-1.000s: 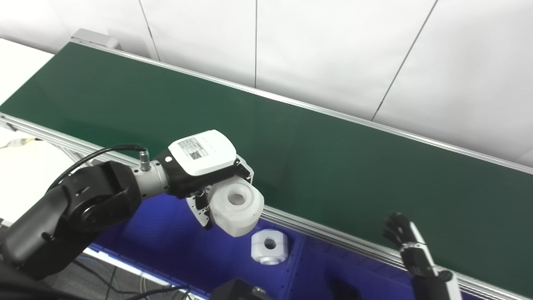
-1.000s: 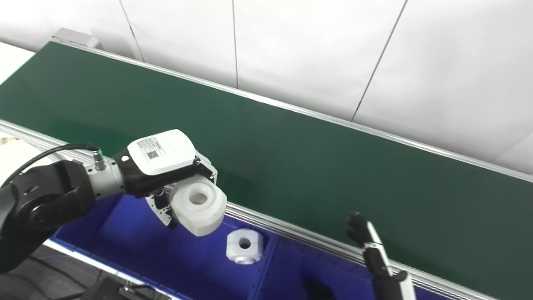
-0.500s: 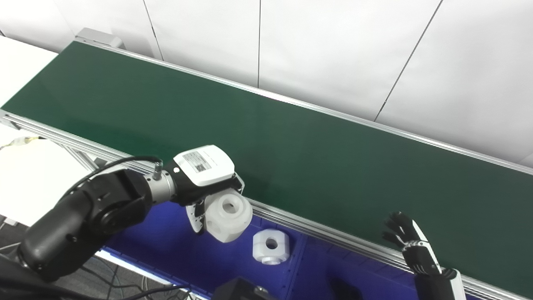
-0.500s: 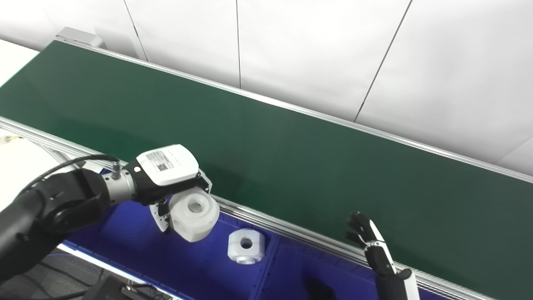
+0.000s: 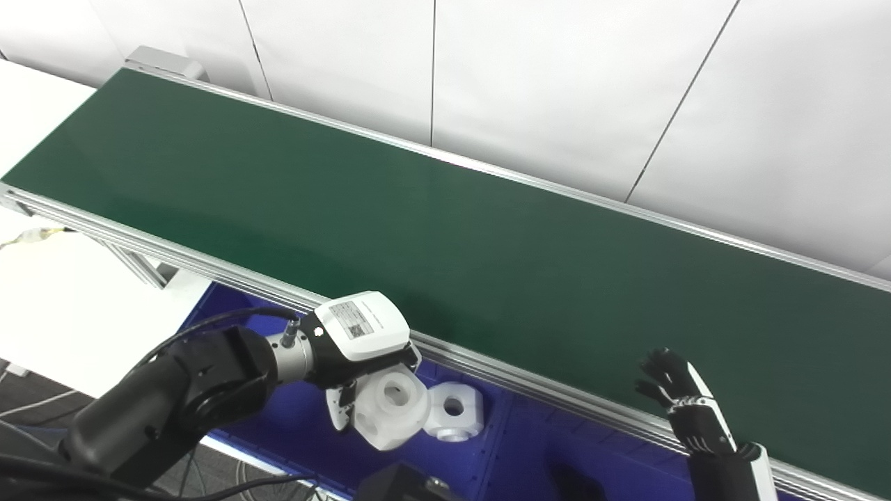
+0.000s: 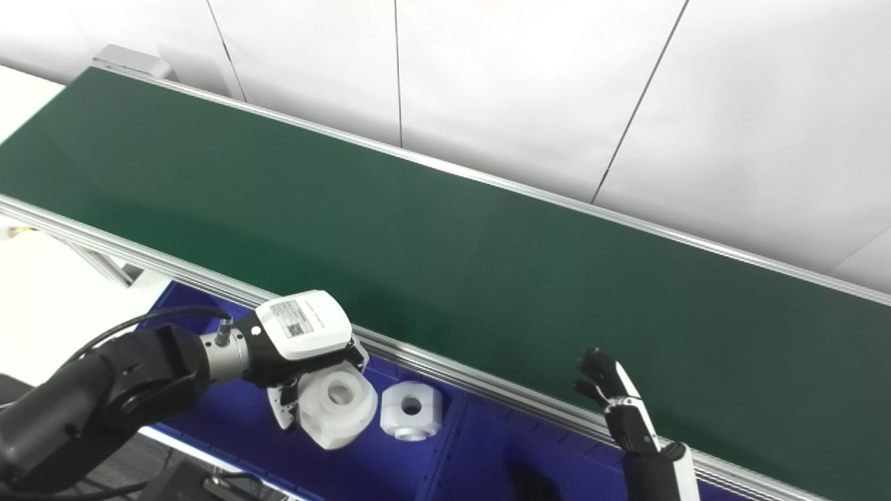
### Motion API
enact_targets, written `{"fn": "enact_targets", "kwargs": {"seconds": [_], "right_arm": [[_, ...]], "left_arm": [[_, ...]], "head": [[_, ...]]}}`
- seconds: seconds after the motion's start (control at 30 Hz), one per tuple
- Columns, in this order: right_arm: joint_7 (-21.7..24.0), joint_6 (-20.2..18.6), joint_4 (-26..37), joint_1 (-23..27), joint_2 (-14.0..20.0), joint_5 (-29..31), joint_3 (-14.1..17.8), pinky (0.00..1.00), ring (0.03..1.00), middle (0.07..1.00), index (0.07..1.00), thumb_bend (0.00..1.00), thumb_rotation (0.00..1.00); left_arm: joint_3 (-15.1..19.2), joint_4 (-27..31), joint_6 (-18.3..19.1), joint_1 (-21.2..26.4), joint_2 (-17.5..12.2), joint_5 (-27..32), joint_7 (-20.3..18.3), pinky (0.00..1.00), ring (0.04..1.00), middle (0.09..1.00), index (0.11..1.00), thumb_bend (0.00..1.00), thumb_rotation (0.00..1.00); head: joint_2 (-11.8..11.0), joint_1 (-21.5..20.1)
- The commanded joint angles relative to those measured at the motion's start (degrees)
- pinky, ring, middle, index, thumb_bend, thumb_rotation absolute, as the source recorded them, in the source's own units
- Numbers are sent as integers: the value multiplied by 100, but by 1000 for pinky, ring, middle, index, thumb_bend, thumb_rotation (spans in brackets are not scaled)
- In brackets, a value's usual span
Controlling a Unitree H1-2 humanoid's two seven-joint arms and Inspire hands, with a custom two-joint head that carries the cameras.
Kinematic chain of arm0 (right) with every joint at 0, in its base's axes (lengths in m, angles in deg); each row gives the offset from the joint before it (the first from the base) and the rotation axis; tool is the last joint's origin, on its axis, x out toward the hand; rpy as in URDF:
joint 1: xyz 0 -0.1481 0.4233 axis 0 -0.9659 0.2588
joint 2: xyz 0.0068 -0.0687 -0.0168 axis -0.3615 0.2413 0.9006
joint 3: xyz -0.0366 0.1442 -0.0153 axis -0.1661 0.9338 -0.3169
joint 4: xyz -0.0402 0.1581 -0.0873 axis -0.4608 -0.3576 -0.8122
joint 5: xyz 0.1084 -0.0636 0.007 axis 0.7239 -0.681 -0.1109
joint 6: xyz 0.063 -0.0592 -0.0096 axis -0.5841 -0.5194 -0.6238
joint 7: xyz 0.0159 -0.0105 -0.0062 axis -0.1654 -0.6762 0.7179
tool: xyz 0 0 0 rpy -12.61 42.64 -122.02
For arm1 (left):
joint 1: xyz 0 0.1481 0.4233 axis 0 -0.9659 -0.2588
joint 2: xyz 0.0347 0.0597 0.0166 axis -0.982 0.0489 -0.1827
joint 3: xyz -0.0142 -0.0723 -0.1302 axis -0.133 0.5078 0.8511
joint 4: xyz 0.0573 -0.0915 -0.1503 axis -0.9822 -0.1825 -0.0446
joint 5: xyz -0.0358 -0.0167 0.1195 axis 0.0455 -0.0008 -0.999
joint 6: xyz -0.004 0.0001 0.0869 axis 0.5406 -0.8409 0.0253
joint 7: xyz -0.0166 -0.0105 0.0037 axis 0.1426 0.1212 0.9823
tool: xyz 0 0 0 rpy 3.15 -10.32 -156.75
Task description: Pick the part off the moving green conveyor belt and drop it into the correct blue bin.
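A white wall (image 5: 557, 90) of flat panels fills the upper part of both views, cut by thin dark seams that run down and lean slightly. Left of the wall, at the edge of the views, lies a white table (image 5: 49, 292). A small yellow-tipped wire (image 5: 24, 239) rests on the table's left part. Below the table, a patch of dark grey floor (image 5: 28, 403) shows, and thin cables (image 5: 230, 466) trail across the floor, though their ends are too dim to follow. Light is even and soft, with a faint sheen on the wall and no hard shadows.
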Motion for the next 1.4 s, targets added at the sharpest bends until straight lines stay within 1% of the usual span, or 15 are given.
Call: {"fn": "enact_targets", "kwargs": {"seconds": [0.0,0.1,0.23,0.33,0.37,0.47,0.5,0.53,0.57,0.63,0.77,0.9,1.17,1.27,1.37], "right_arm": [[108,32,181,-48,-42,83,68,803,890,914,920,1000,938],[188,33,189,-56,-89,91,121,805,889,914,921,1000,936],[289,33,185,-73,-133,122,178,807,889,914,922,1000,939],[353,32,187,-88,-158,135,217,809,892,916,925,1000,940],[361,32,189,-93,-169,125,232,807,890,914,925,1000,943],[403,33,187,-96,-202,112,269,802,887,911,923,1000,946],[425,33,183,-95,-209,119,277,803,888,913,926,1000,944],[450,33,179,-96,-218,145,283,804,889,914,927,1000,943],[468,33,177,-97,-226,163,288,807,890,914,926,1000,938],[508,32,171,-101,-235,217,291,811,890,911,923,1000,934],[539,33,181,-106,-271,198,319,809,888,909,919,1000,934],[553,33,170,-91,-323,164,343,810,887,907,920,1000,939],[604,33,35,92,-443,155,360,811,889,911,927,1000,943],[601,31,34,148,-478,157,382,805,883,906,922,1000,939],[618,27,49,263,-489,177,420,800,882,908,924,1000,933]], "left_arm": [[2,75,-138,-90,18,-129,364,345,362,419,524,517,0],[8,-20,-200,-187,95,-307,665,328,352,417,525,516,0],[17,-52,-199,-246,151,-471,841,336,354,419,527,515,0],[48,-75,-244,-269,165,-549,1048,439,462,466,513,519,0],[69,-83,-267,-282,159,-546,1135,481,510,517,504,517,33],[115,-73,-311,-321,130,-559,1280,534,578,605,498,511,87],[129,-62,-318,-332,127,-563,1296,549,603,637,568,636,294],[145,-54,-328,-343,127,-559,1330,557,616,653,604,700,402],[157,-50,-336,-351,128,-557,1354,561,626,665,630,742,483],[175,-64,-369,-356,129,-558,1436,559,630,673,646,771,542],[194,-81,-394,-348,123,-527,1496,560,631,676,651,777,570],[221,-71,-397,-311,115,-494,1460,572,640,680,653,786,566],[296,-125,-479,-174,105,-400,1492,562,635,672,643,790,585],[329,-76,-485,-119,158,-302,1469,552,626,667,640,797,574],[355,143,-419,-37,414,65,1526,535,609,662,637,796,569]], "head": [[6,8],[28,-1],[28,-9],[33,-4],[32,-1],[32,-1],[32,-1],[29,-16],[29,-16],[28,-34],[21,-38],[22,-27],[-19,-74],[-5,-96],[20,-210]]}}
